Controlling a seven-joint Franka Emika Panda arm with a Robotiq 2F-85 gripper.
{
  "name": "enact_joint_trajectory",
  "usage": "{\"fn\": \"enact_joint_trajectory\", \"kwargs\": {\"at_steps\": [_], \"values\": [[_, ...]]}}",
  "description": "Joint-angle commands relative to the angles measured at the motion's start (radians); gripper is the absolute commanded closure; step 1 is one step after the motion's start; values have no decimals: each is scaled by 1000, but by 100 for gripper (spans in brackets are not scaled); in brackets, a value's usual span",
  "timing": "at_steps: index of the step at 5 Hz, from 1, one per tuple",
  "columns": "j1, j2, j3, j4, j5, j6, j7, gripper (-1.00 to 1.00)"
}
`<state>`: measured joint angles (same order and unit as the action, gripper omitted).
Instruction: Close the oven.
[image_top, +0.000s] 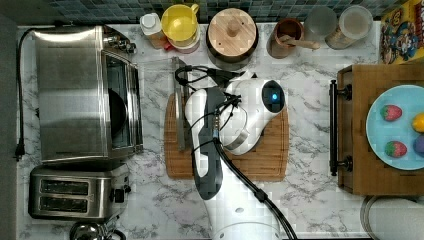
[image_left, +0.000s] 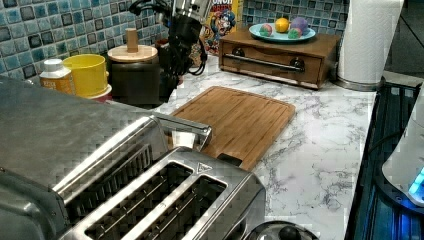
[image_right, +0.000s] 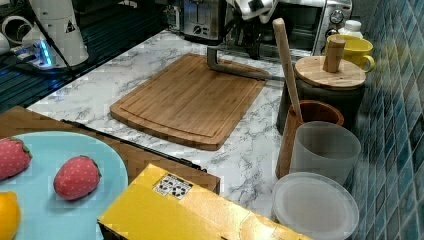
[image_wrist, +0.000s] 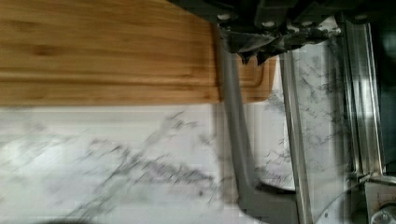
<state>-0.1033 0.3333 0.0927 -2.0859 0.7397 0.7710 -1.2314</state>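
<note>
The oven (image_top: 70, 95) stands at the top view's left, a brushed steel box with knobs at its far end. Its glass door (image_top: 155, 100) lies folded down flat over the marble counter, and the metal bar handle (image_top: 178, 117) rests along the near edge of the cutting board (image_top: 250, 160). My gripper (image_top: 184, 76) hangs above about the middle of that handle. In the wrist view the gripper (image_wrist: 259, 53) sits right over the handle (image_wrist: 233, 140), with marble showing through the door glass (image_wrist: 322, 116). The right view has the gripper (image_right: 250, 35) above the handle (image_right: 235, 70).
A two-slot toaster (image_top: 70, 192) stands beside the oven. A yellow cup (image_top: 180, 22), a dark canister with a wooden lid (image_top: 232, 35) and jars line the back wall. A wooden drawer box (image_top: 355, 170) carrying a blue plate stands at the top view's right.
</note>
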Motion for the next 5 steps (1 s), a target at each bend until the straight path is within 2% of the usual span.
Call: {"fn": "enact_joint_trajectory", "kwargs": {"at_steps": [1, 2, 3, 4, 5], "values": [[-21, 80, 28, 91, 84, 35, -57, 100], [-53, 42, 48, 74, 160, 9, -101, 100], [-77, 62, 72, 109, 135, -80, -91, 100], [-46, 108, 84, 135, 70, -98, -61, 100], [-21, 130, 88, 144, 68, -82, -25, 100]]}}
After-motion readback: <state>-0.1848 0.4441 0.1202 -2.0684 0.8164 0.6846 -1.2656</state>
